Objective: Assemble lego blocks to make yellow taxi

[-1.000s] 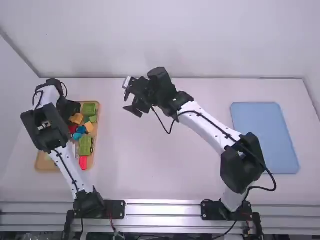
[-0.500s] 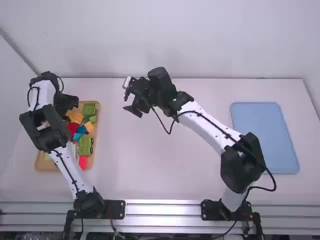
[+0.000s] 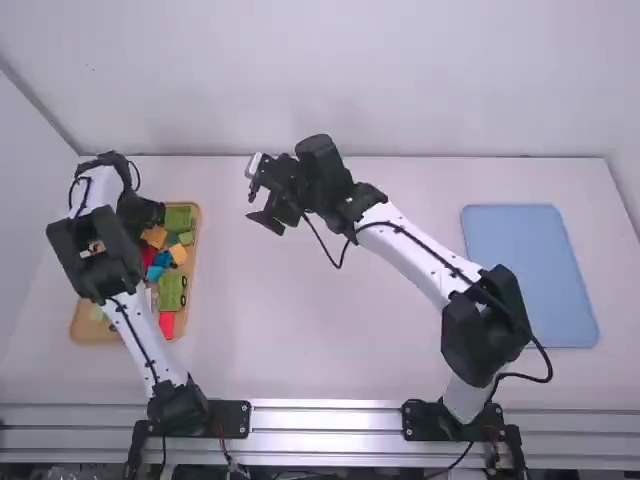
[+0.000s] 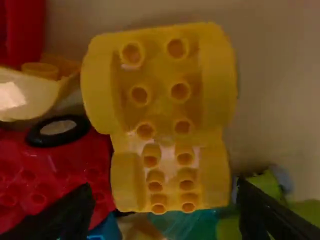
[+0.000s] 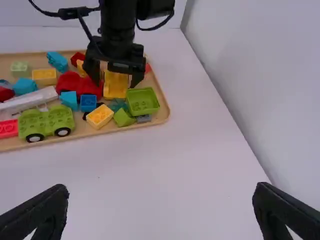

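Since a moment ago, the left pincer (image 5: 115, 82) has shifted slightly inward over the tray (image 5: 165, 111). It is released, its fingers around the yellow block (image 4: 160, 100) lying there, probably to take this taxi part. The right pincer (image 5: 161, 192), open and empty, is well apart, perhaps for leaving room.

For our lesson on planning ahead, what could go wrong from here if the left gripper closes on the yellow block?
The red block lies close beside the yellow block, so a finger of the open left gripper might nudge it. A green block near the other finger could get pinched too.
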### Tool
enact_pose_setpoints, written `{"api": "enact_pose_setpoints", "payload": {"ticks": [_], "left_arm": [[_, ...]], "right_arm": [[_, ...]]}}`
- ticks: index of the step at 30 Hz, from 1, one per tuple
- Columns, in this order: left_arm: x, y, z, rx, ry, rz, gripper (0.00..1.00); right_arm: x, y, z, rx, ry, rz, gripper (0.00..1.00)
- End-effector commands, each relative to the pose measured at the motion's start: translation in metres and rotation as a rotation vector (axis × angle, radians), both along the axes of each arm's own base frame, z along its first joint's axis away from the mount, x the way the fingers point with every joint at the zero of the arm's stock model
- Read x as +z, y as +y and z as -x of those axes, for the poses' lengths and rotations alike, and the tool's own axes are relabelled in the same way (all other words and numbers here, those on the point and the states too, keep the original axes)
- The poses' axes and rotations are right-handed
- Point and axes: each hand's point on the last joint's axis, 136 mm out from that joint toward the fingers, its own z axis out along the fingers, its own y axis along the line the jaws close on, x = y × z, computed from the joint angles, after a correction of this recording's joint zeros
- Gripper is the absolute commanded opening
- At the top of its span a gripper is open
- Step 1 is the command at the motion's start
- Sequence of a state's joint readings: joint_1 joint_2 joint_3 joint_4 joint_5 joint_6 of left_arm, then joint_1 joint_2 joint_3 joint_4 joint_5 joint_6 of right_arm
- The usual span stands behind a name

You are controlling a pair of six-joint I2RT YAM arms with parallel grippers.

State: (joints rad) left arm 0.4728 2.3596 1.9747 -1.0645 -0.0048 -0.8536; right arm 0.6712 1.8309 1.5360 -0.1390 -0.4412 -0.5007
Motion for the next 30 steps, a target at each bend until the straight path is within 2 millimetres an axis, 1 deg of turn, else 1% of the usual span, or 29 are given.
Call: {"api": "enact_pose_setpoints", "payload": {"ticks": [1, 4, 5, 10, 14, 16, 18, 21, 23, 25, 27, 28, 29, 30], "left_arm": [[-0.001, 0.002, 0.007, 0.028, 0.020, -0.006, 0.74], [-0.002, 0.005, 0.003, 0.042, 0.004, -0.021, 0.68], [-0.004, 0.006, 0.002, 0.050, -0.003, -0.026, 0.67], [-0.010, -0.003, -0.010, 0.036, -0.049, -0.004, 0.68], [-0.010, 0.002, -0.010, 0.028, -0.041, -0.037, 0.68], [-0.012, -0.001, -0.011, 0.020, -0.037, -0.042, 0.71], [-0.014, -0.003, -0.007, 0.035, -0.023, -0.036, 0.72], [-0.017, 0.000, -0.001, 0.069, -0.004, -0.046, 0.70], [-0.021, -0.002, 0.000, 0.069, -0.003, -0.036, 0.60], [-0.022, -0.002, -0.001, 0.070, -0.008, -0.040, 0.44], [-0.021, 0.001, 0.000, 0.075, -0.007, -0.044, 0.31], [-0.019, 0.003, 0.000, 0.048, -0.012, -0.042, 0.22], [-0.019, 0.003, -0.002, 0.000, -0.016, -0.046, 0.22], [-0.017, 0.005, -0.006, -0.095, -0.031, -0.053, 0.25]], "right_arm": [[0.004, 0.002, 0.001, 0.004, -0.002, -0.006, 0.98], [0.003, 0.002, 0.001, 0.007, -0.006, -0.002, 0.98], [0.003, 0.002, 0.001, 0.007, -0.005, -0.002, 0.98], [0.002, 0.002, 0.001, 0.007, -0.003, -0.001, 0.98], [0.000, 0.001, 0.002, 0.006, 0.005, 0.004, 0.98], [-0.001, 0.000, 0.003, 0.007, 0.009, 0.009, 0.98], [-0.002, 0.000, 0.003, 0.007, 0.013, 0.012, 0.98], [-0.002, 0.000, 0.003, 0.007, 0.014, 0.013, 0.98], [-0.003, 0.000, 0.004, 0.007, 0.018, 0.016, 0.98], [-0.004, -0.001, 0.004, 0.006, 0.019, 0.018, 0.98], [-0.005, -0.001, 0.005, 0.007, 0.023, 0.021, 0.98], [-0.006, -0.002, 0.005, 0.006, 0.028, 0.025, 0.98], [-0.006, -0.002, 0.005, 0.003, 0.028, 0.028, 0.98], [-0.008, -0.003, 0.004, -0.003, 0.030, 0.034, 0.98]]}}
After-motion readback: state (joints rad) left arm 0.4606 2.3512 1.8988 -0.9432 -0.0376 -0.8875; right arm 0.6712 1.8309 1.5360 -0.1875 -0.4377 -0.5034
